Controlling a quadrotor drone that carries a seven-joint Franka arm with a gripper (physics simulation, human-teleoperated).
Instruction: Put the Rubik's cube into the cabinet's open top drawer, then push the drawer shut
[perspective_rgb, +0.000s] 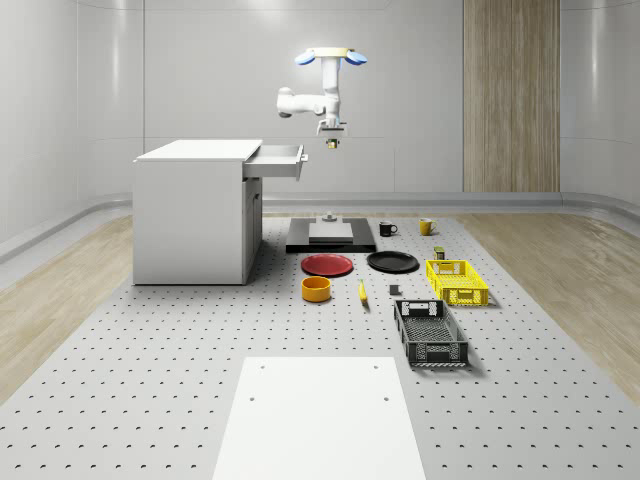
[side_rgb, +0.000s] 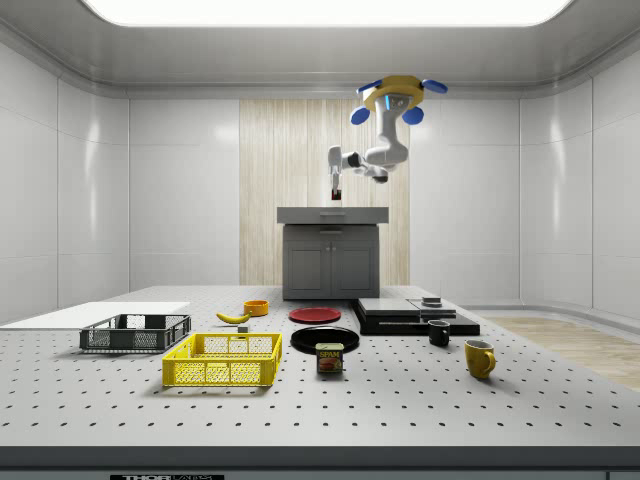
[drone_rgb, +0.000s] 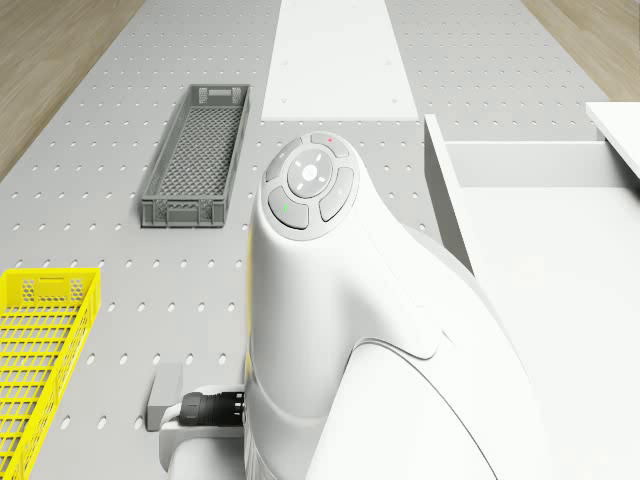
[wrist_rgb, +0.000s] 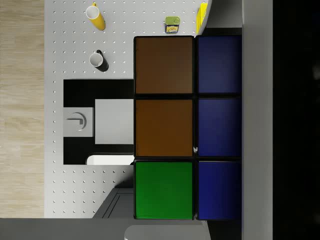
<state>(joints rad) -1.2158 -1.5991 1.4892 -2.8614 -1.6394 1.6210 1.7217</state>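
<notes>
the two-finger gripper (perspective_rgb: 330, 143) is clamped on the rigid, smooth-faced multicoloured rubik's cube (wrist_rgb: 187, 127) (probably light), held by opposite faces.

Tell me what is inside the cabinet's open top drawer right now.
The drawer looks bare in the drone view: plain white floor, no cube. The arm covers its near part, so that stretch is unseen. The Rubik's cube hangs in the gripper beside the drawer's front.
</notes>
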